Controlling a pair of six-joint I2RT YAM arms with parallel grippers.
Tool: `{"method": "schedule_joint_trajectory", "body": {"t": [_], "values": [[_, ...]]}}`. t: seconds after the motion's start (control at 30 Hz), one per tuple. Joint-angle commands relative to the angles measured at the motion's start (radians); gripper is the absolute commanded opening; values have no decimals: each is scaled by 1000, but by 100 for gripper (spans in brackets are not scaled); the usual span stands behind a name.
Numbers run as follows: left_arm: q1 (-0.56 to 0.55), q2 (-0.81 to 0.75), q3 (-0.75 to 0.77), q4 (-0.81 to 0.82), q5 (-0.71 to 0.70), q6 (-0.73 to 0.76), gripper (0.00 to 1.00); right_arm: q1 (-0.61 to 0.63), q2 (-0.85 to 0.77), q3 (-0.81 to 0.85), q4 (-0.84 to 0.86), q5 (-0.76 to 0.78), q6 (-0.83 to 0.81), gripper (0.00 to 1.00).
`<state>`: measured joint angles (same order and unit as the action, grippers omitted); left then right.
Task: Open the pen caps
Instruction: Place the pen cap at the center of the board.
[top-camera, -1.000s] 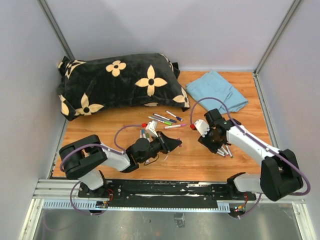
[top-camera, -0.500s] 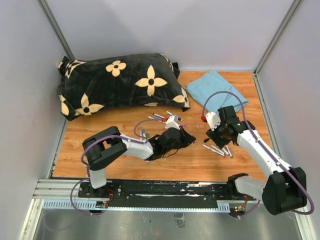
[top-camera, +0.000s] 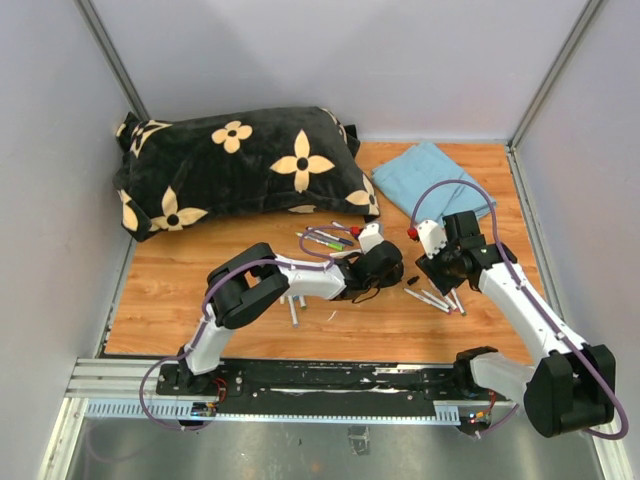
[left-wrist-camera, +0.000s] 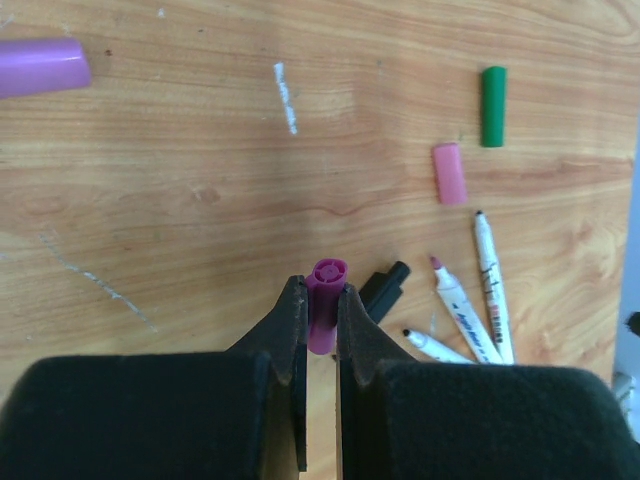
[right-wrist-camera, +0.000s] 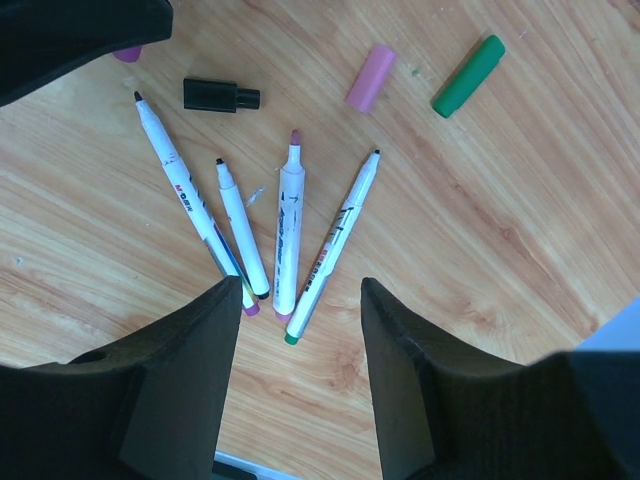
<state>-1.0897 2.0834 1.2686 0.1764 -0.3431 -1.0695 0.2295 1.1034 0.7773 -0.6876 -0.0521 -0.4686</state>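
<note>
Left wrist view first: the left gripper (left-wrist-camera: 320, 300) has its jaws pressed in tight on a purple cap (left-wrist-camera: 326, 272), which stands end-on between the fingertips. What sits behind it inside the grip I can't tell. On the wood beyond lies a black cap (left-wrist-camera: 384, 285), just beside the fingers. Further off, a pink cap (left-wrist-camera: 449, 173) and a green cap (left-wrist-camera: 493, 105) lie near each other, not touching.

Over to the right wrist view. The right gripper (right-wrist-camera: 300, 310) hangs with its jaws spread wide and nothing between them, directly above four uncapped pens (right-wrist-camera: 288, 220). They lie close together in a loose fan, bare tips pointing to the top of the view. The black, pink and green caps lie loose past those tips, apart from the barrels.

Top external view now. The left arm reaches far across the table (top-camera: 160, 262), its gripper near the right one, the uncapped pens on the wood between and below them. A small cluster of capped pens (top-camera: 325, 238) lies between the left gripper and the black flowered pillow (top-camera: 240, 165). Two more pens lie by the left arm's elbow, too small to say whether they're capped. A blue cloth (top-camera: 435, 180) sits crumpled at the far right corner, well apart from the pens.
</note>
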Motion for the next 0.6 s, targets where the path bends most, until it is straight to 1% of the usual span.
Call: {"method": "schedule_joint_trajectory", "body": {"t": [0.0, 0.07, 0.23, 0.37, 0.47, 0.57], "values": [[-8, 17, 29, -84, -57, 17, 12, -20, -18, 13, 0, -13, 10, 52], [-8, 15, 34, -87, -67, 23, 21, -20, -20, 13, 0, -15, 10, 52], [-8, 17, 60, -103, -66, 49, 33, -21, -21, 13, 1, -18, 10, 53], [-8, -16, 48, -97, -64, 58, 43, -21, -24, 12, 1, -21, 8, 53], [-9, -69, 18, -89, -72, 69, 44, -24, -27, 12, 0, -23, 8, 53], [-8, -156, -58, -58, -84, 84, 44, -24, -35, 11, 1, -28, 6, 53]]}}
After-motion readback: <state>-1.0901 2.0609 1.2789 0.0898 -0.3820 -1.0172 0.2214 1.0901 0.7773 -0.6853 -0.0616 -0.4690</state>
